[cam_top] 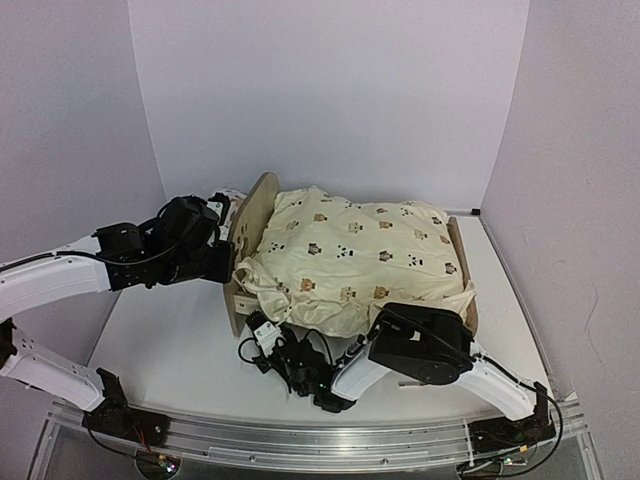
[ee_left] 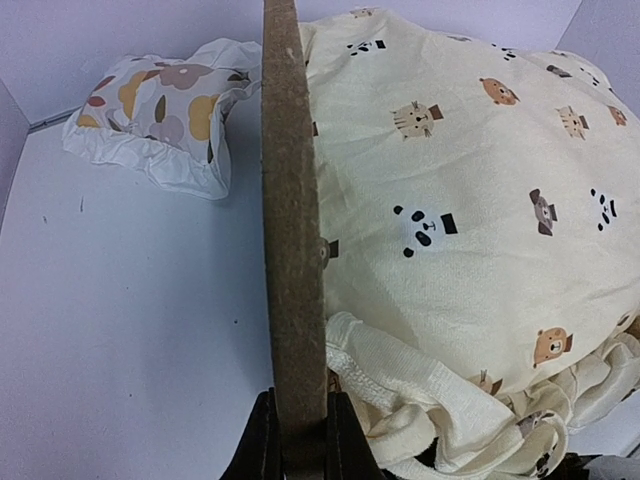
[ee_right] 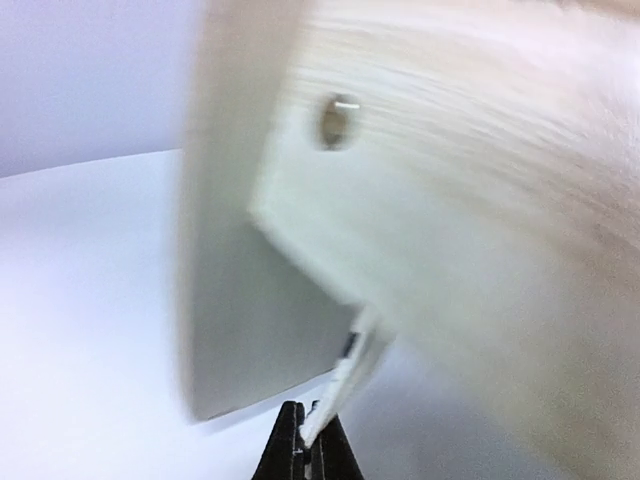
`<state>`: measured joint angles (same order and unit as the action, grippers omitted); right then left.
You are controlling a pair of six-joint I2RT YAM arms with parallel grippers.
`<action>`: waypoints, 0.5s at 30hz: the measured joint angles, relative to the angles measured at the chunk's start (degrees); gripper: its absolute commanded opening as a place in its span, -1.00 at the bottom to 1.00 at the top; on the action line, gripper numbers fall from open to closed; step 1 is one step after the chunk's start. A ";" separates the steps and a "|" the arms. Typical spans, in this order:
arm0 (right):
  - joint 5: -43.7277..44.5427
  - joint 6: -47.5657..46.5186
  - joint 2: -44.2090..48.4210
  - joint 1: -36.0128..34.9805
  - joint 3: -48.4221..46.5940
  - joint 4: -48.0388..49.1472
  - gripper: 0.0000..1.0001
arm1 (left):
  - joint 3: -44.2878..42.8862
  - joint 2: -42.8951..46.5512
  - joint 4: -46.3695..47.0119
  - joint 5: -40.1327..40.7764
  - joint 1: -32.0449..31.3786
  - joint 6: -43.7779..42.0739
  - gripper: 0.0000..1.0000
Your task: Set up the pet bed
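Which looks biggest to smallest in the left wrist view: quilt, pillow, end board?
Largest: quilt, by far.
Then end board and pillow, similar in area; the board is edge-on and close to the camera, so I won't rank them.

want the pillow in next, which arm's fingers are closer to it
Left. Its fingers clamp the pet bed's end board, with the pillow lying just past that board. The right arm's fingers are at the bed's near side, farther off.

The left arm [cam_top: 60,275] is stretching sideways, left gripper [ee_left: 298,405] clamping the pet bed [ee_left: 293,200]. The right arm [cam_top: 420,345] is crouching low — right gripper [ee_right: 305,425] pinching a white strip [ee_right: 338,380].
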<state>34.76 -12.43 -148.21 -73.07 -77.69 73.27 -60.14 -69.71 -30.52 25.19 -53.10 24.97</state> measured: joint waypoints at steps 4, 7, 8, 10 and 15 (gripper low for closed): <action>-2.70 0.59 2.00 -2.54 3.50 -0.05 -1.00 | 1.04 0.07 0.87 0.05 -0.11 0.13 -1.00; -4.46 0.71 3.57 -4.25 5.74 -0.63 -1.00 | 2.46 0.24 1.94 0.09 -0.21 0.15 -1.00; -4.99 0.65 4.13 -4.82 6.48 -0.94 -1.00 | 3.08 0.36 2.43 0.11 -0.22 0.15 -1.00; -5.83 0.44 5.14 -5.86 7.89 -1.40 -1.00 | 4.41 0.70 3.70 0.28 -0.31 0.15 -1.00; -7.38 -0.13 7.35 -7.90 10.91 -2.04 -1.00 | 6.51 1.62 6.24 0.71 -0.49 0.11 -1.00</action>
<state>27.38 -12.57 -140.87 -80.97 -66.78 71.23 -53.63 -68.09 -24.28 25.90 -53.60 25.08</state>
